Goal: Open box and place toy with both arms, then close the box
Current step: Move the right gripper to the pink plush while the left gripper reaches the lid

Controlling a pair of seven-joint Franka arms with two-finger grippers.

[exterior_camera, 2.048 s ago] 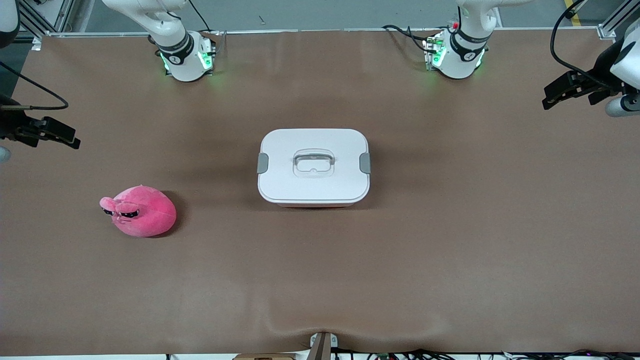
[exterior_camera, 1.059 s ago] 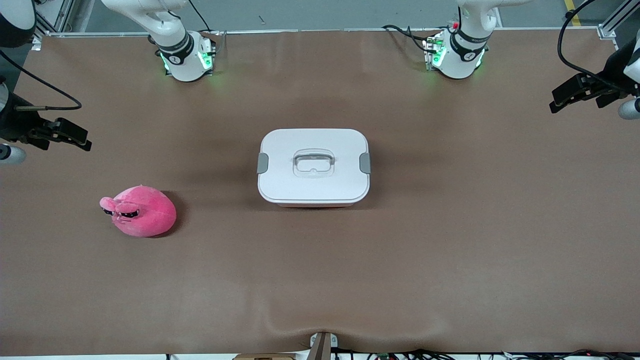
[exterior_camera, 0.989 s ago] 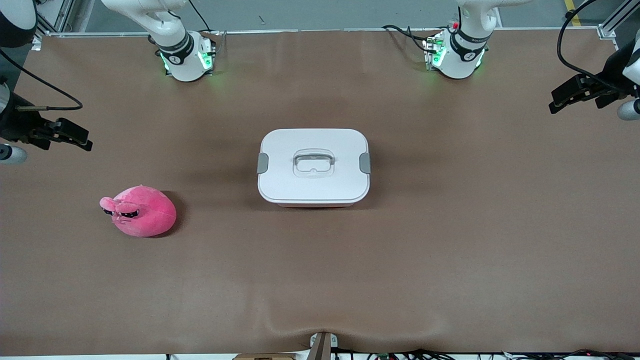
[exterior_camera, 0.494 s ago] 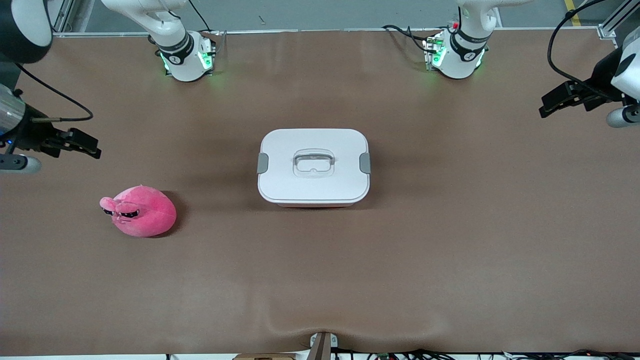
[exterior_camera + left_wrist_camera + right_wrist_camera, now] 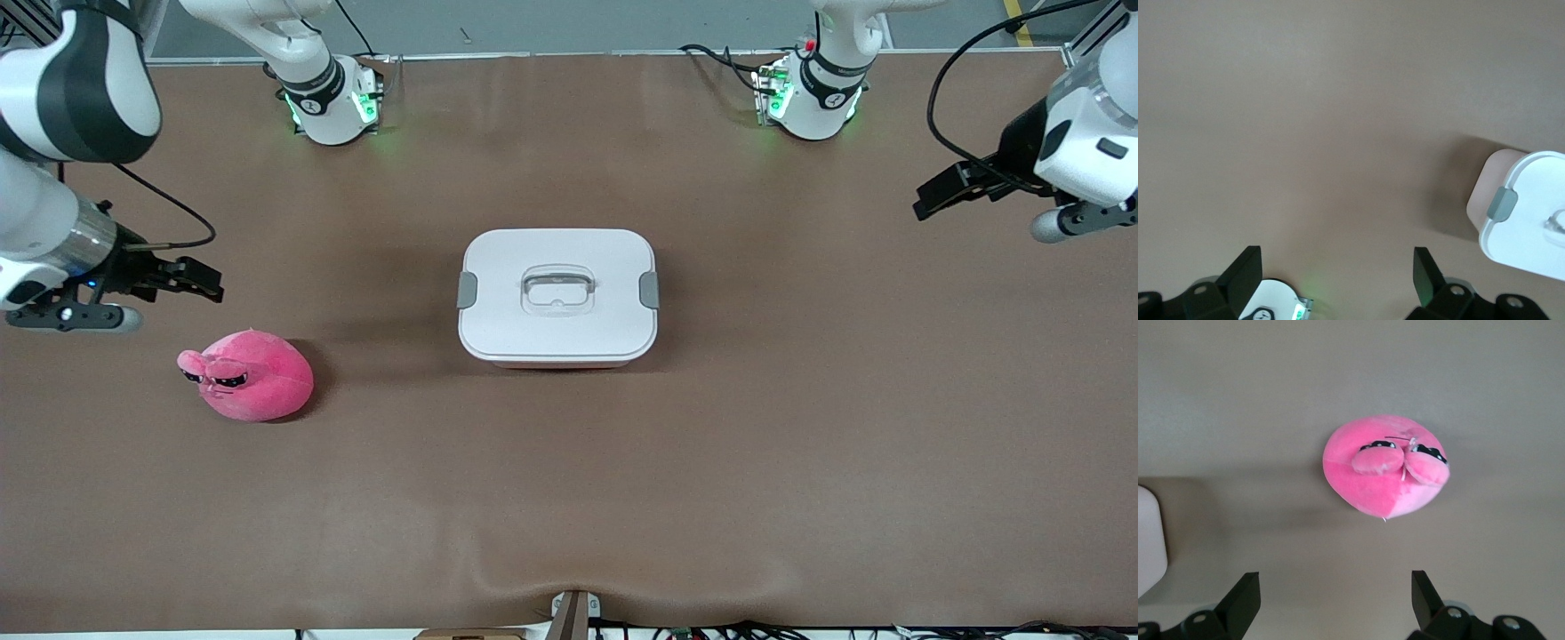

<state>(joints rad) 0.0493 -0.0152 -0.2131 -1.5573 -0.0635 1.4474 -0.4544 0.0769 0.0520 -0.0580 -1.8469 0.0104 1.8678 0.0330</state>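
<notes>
Approach step: right gripper (image 5: 203,280) hovering spread, empty, toy (image 5: 251,387) just below; left gripper (image 5: 933,200) spread over bare table; box (image 5: 557,295) lidded, right gripper lowers to the toy next

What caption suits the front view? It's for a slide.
Closed box at table centre, toy toward the right arm's end; open right gripper and left gripper hover above the table.

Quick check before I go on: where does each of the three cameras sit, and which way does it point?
Front view: high across the table, facing both arm bases; shows box, toy, right tool, left tool.
Left wrist view: on the left wrist, looking down at the table and the box end; open left tool fingertips show.
Right wrist view: on the right wrist, looking down at the toy; open right tool fingertips show.
Front shares the box with left wrist, the toy with right wrist.
</notes>
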